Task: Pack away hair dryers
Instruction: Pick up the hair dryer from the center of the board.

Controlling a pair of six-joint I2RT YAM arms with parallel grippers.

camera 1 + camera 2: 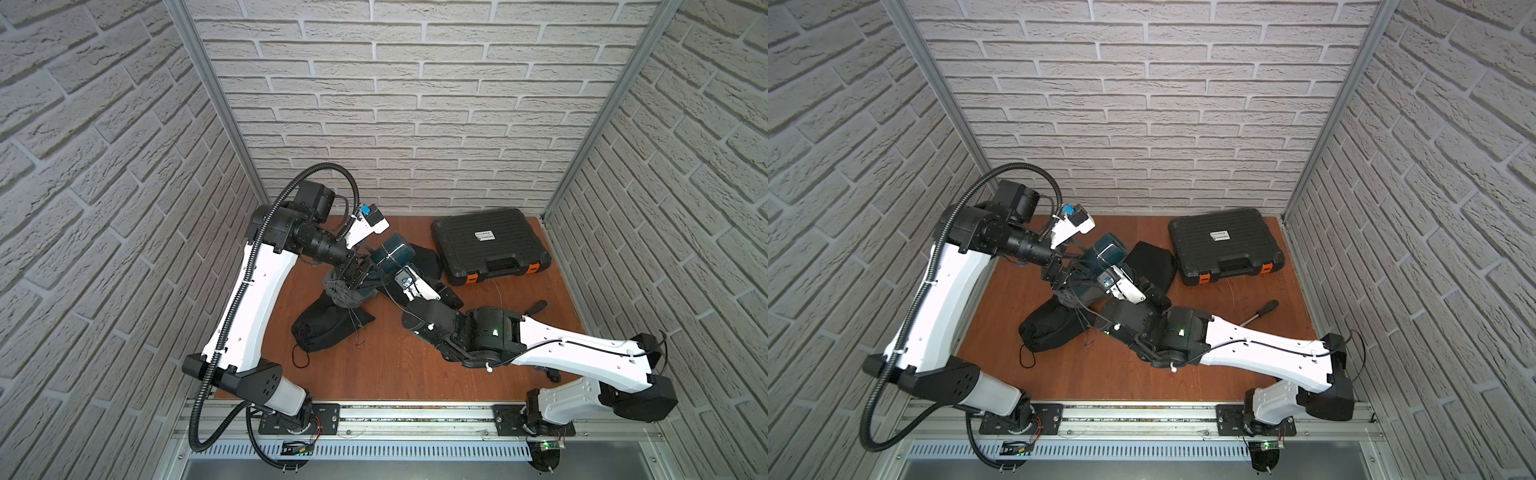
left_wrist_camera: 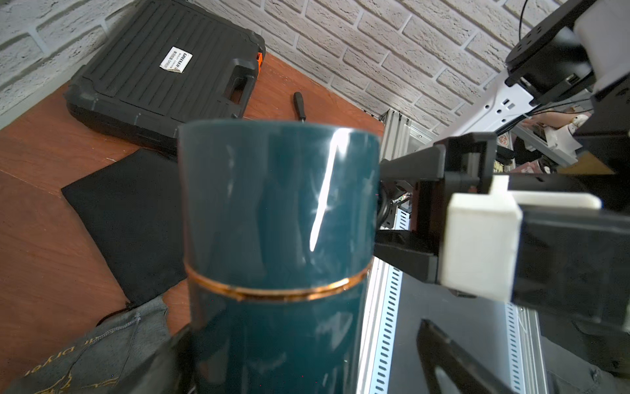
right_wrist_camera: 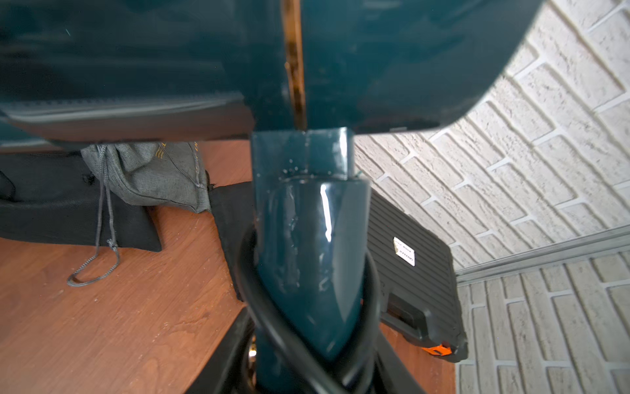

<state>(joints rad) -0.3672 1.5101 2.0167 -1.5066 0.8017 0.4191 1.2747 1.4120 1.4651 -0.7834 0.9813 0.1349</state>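
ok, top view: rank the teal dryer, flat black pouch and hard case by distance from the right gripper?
1. Teal hair dryer: in the right gripper, held by its handle.
2. Flat black pouch: on the table just past the dryer, toward the case.
3. Hard case: back right corner.

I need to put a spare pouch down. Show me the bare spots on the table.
The table is barest along its front, between the filled black pouch, the right arm and the front rail. A smaller patch lies between the hard case and the screwdriver. Crowded: the centre, where teal dryer, grey pouch and flat black pouch bunch together.
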